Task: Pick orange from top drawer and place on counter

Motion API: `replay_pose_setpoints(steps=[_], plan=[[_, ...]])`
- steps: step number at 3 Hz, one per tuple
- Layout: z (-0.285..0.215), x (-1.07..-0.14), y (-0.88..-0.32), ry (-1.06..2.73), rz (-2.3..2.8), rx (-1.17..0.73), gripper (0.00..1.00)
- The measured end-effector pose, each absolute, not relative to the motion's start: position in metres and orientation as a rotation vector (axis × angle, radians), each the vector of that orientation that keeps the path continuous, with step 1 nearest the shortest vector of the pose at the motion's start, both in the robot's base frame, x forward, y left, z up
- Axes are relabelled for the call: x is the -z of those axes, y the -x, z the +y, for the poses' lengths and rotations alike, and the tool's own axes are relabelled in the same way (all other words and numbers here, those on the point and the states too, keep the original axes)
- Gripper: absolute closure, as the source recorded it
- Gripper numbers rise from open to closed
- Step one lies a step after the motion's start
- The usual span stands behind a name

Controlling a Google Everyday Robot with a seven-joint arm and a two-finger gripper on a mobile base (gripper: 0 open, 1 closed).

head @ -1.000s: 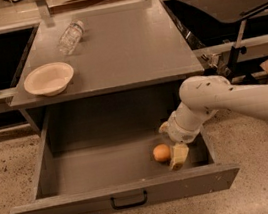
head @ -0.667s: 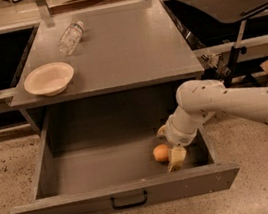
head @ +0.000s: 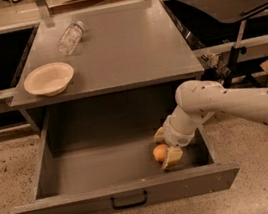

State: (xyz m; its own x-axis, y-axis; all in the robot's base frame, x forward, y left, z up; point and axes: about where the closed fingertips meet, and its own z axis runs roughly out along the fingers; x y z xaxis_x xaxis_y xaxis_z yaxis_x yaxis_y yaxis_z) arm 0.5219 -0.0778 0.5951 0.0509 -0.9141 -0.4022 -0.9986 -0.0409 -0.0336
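Orange (head: 159,152) lay in the top drawer (head: 97,165), on its floor towards the near right corner. End effector (head: 165,146) was down in the drawer and spread wide, straddling the fruit, not visibly clamped. Judged light, firm, smooth, apt to roll; best pinched across its middle. Counter (head: 125,49) held a cream bowl (head: 48,79) and a clear bottle (head: 70,36). No writing was legible.

White arm (head: 234,100) angled down from right, tool (head: 165,146) low, its fingers apart
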Motion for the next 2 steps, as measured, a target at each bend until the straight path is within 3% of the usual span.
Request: replay_pose_setpoints(steps=[2], plan=[[-0.064,-0.632,-0.508,2.02,1.795,-0.458,0.81]])
